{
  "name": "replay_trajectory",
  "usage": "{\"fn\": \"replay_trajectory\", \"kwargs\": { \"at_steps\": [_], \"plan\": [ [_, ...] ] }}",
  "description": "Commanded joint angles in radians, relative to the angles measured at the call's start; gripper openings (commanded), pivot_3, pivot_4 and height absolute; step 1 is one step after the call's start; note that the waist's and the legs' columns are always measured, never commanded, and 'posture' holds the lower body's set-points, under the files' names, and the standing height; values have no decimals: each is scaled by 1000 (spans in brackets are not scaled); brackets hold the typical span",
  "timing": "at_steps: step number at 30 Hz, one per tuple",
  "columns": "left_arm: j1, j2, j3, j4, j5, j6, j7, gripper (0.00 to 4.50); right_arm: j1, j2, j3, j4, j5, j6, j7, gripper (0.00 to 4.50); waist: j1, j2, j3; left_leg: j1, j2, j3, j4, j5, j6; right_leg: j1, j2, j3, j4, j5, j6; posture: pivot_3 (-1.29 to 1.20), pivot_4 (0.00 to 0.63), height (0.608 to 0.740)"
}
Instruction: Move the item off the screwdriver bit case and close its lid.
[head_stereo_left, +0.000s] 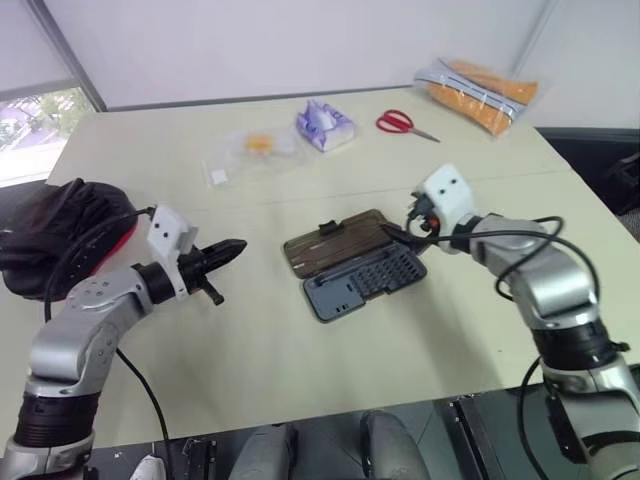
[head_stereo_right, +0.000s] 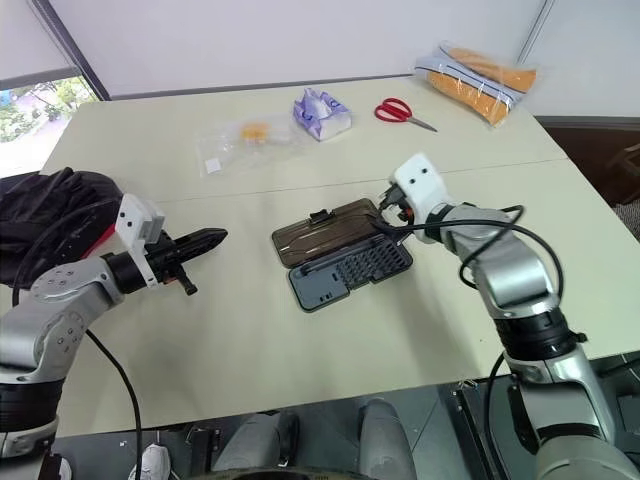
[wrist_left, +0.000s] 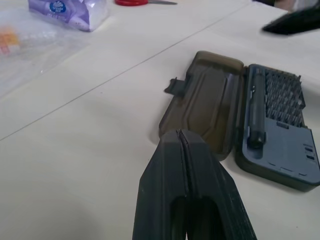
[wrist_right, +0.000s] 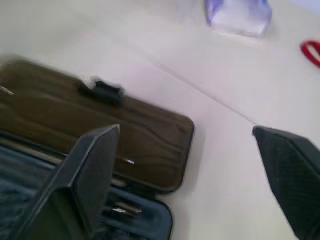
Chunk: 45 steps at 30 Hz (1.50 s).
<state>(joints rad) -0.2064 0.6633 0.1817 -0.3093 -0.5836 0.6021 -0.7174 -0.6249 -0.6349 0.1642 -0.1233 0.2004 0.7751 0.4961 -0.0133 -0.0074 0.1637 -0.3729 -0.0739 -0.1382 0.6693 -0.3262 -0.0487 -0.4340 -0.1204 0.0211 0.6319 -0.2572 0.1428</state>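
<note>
Both eye views look forward and down from head height over the worktop (head_stereo_left: 300, 340), sharing almost the whole surface. Each wrist view looks low and close along its own pincer at the open screwdriver bit case (wrist_left: 260, 125), which all four views share.

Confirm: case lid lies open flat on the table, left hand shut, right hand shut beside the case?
Not quite: the right hand is open, fingers spread wide in the right wrist view. The lid does lie open and flat, and the left hand is shut.

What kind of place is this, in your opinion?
Probably an office or lab room arranged for robot tests. A large pale table stands by plain white walls and a window, and loose test items lie on it: an open screwdriver bit case, red scissors and a tissue pack.
</note>
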Motion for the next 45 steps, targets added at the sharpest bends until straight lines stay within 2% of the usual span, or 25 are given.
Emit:
{"fn": "replay_trajectory", "kwargs": {
  "at_steps": [1,9,15,16,18,23,24,32,38,40,45],
  "plan": [
    [-7,-4,16,-35,-5,-11,8,0,-102,62,33,136,-58,15,-27,4421,-5,0,0,0,0,1,0,0,0,0,0,0,0,0,0,0,150,740],
    [16,-21,14,-71,0,-12,36,0,-254,166,43,425,-134,51,-68,4421,-9,0,0,0,0,1,-1,0,0,-2,0,0,0,0,0,0,150,740],
    [35,-25,17,-99,8,-13,62,0,-299,201,55,534,-173,64,-78,4421,-10,1,0,0,0,1,-1,0,0,-2,0,1,1,0,0,0,150,740],
    [39,-24,18,-103,10,-14,65,0,-297,204,57,532,-174,71,-72,3880,-10,1,0,0,0,1,-1,0,0,-2,0,1,1,0,0,0,150,740],
    [46,-24,20,-110,12,-13,72,0,-294,213,55,522,-173,101,-65,3109,-11,1,0,0,0,1,-1,0,0,-2,0,1,1,0,0,0,150,740],
    [52,-19,22,-111,17,-20,80,0,-292,229,55,519,-179,167,-64,424,-8,1,-1,0,0,1,0,0,0,-1,0,1,1,0,0,0,150,740],
    [51,-17,23,-105,21,-25,79,0,-292,231,55,516,-177,184,-60,45,-7,1,-1,0,0,1,0,0,0,-1,0,1,1,0,0,0,150,740],
    [48,-14,32,-73,46,-58,74,0,-246,229,56,380,-167,371,-56,45,-7,1,-2,0,0,0,-1,0,0,-1,0,0,1,0,0,0,150,740],
    [50,-19,20,-70,57,-67,71,0,-209,260,-131,206,-157,697,-163,45,1,1,-2,0,0,-1,-1,0,0,-1,0,0,1,0,0,0,150,740],
    [52,-20,17,-71,59,-66,70,0,-200,249,-147,149,-139,799,-163,45,2,1,-2,0,0,-1,0,0,0,-1,0,0,1,0,0,0,150,740],
    [46,-20,11,-63,62,-66,64,0,-142,235,-177,43,-74,839,-180,45,-2,1,-2,0,-1,0,-1,0,0,-1,0,0,1,0,0,0,150,740]
  ]
}}
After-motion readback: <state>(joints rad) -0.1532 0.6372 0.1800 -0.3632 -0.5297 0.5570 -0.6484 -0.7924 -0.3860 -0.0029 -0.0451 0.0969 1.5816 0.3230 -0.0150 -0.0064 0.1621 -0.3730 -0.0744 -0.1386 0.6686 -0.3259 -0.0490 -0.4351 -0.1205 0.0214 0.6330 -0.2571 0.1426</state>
